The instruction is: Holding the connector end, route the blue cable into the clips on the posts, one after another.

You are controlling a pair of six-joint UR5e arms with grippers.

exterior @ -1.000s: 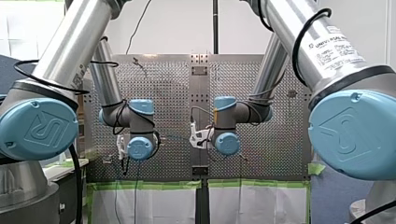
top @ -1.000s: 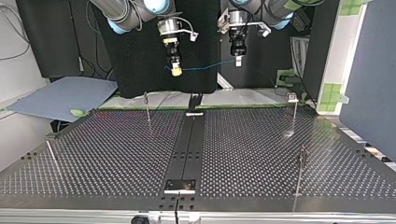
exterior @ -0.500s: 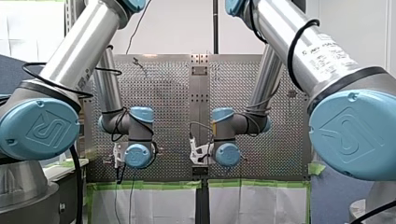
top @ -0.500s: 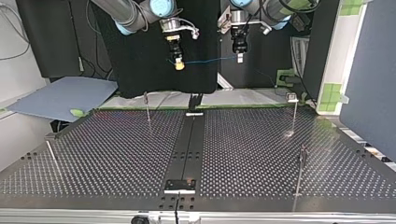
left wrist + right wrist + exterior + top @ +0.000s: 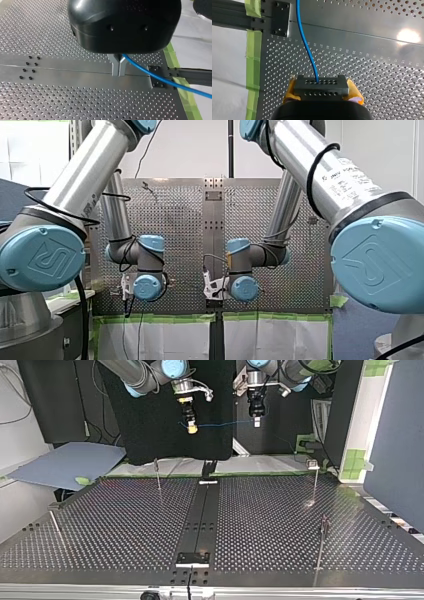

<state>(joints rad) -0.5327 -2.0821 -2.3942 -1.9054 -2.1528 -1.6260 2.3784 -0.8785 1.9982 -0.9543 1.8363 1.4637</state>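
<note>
In the top view's upper middle, our right gripper (image 5: 190,429) and left gripper (image 5: 256,422) hang near the far edge of the perforated table (image 5: 125,525), w/ the blue cable (image 5: 225,424) stretched between them. Right wrist view: yellow pads (image 5: 355,92) clamp the black connector (image 5: 321,86), cable running ahead from it. Left wrist view: metal fingers (image 5: 115,67) are pinched narrow on the cable. The posts (image 5: 158,474) stand lower in the top view, well apart from the cable.

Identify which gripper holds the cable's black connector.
My right gripper: its yellow pads clamp the black connector; my left gripper only pinches the blue cable.
</note>
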